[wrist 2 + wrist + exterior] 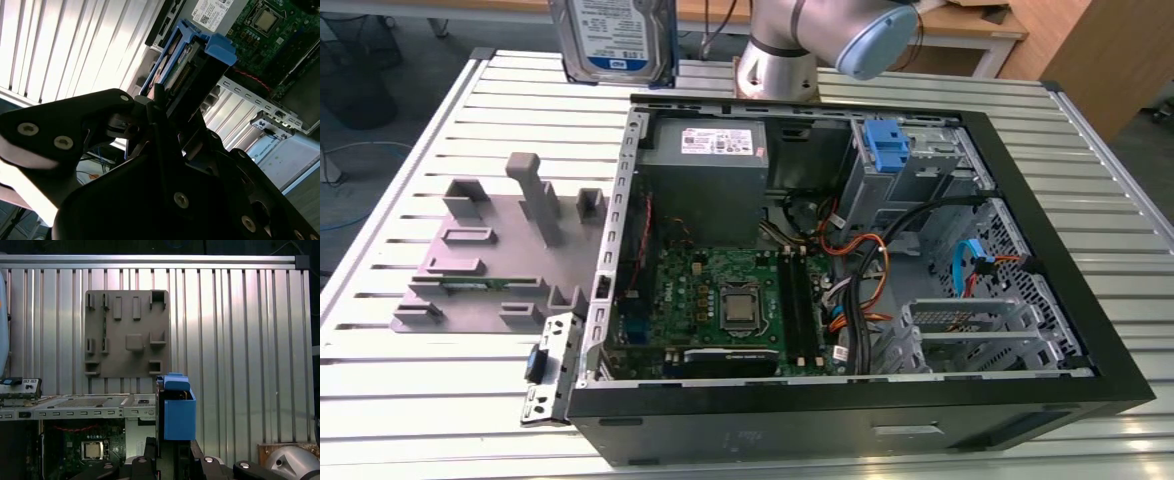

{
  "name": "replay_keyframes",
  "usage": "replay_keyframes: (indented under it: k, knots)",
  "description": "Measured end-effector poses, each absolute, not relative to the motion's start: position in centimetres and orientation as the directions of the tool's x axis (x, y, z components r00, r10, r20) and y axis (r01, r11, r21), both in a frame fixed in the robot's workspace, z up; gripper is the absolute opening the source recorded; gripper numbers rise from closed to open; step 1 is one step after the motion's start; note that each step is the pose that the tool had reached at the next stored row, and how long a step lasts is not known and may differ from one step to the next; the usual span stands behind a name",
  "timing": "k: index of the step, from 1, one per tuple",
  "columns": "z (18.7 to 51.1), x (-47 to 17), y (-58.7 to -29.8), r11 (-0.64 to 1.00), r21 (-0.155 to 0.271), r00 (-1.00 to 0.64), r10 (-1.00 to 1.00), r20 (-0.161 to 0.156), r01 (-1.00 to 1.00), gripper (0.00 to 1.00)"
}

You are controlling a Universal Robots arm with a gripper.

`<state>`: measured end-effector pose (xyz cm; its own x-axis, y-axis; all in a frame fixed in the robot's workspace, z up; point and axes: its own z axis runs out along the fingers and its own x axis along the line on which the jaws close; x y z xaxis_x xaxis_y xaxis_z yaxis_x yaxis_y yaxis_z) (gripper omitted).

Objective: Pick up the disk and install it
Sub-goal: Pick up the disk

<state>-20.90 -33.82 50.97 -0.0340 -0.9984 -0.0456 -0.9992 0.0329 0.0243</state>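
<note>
Blue plastic frames the disk, which hangs in the air over the table, just past the far side of the open case. It sits on the exterior view's left of the arm, label facing the camera. The disk's upper part is cut off by the picture edge, so only the lower half of the label is on show.

In the second wrist view the gripper is a big black mass up front, and the disk pokes out of it edge-on, with a blue tab at the far end. The jaws look clamped onto the disk's near end. The actual contact spot is dark and honestly hard to make out.

In the first wrist view the blue end of the disk's frame hides the drive behind it.

Down in the case, a bare blue bracket sits on top of the drive cage at the far side, a gap to the right of the power supply. The green board lies on the case floor, and cables cover part of its edge.

A grey plate with pegs and pockets lies on the table beside the case. What's in the pockets is too small to tell.
</note>
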Motion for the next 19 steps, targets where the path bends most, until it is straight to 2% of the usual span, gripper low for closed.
replay_keyframes:
  k: [19]
  knots:
    - [51.0,-19.4,-33.8,0.033,0.024,-0.034,-0.998,-0.046,-0.999,0.35]
